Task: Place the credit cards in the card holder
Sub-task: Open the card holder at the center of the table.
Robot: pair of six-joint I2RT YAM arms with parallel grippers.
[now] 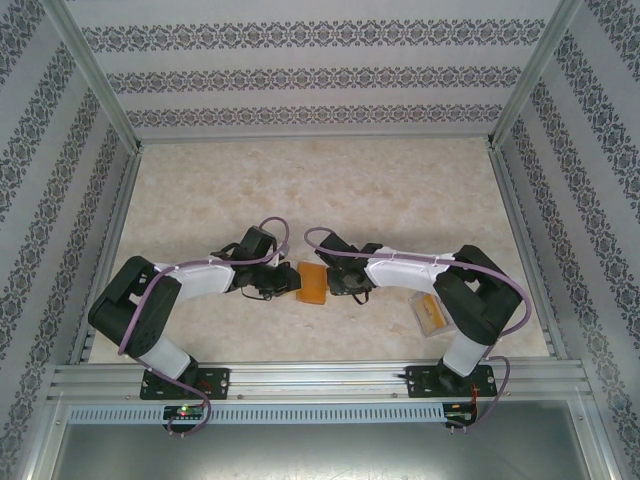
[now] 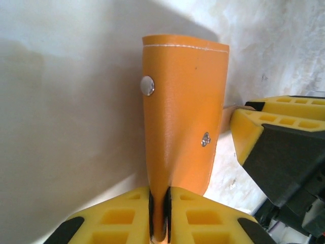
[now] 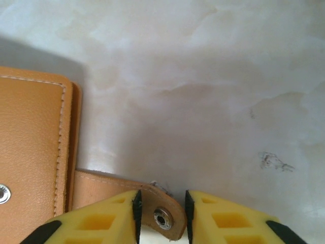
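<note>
Left end effector on wallet, box aside

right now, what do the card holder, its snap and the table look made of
The card holder: orange-tan leather or faux leather, faint grain, stitched edge. Its snap: shiny silver metal, it glints. The table: pale marbled stone or stone-look laminate, matt; can't tell which.

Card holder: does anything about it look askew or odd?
Yes. The card holder is not flat: the left tool pinches one edge, and the cover bends. Its clasp tab lies unsnapped between the fingers of the right tool.
</note>
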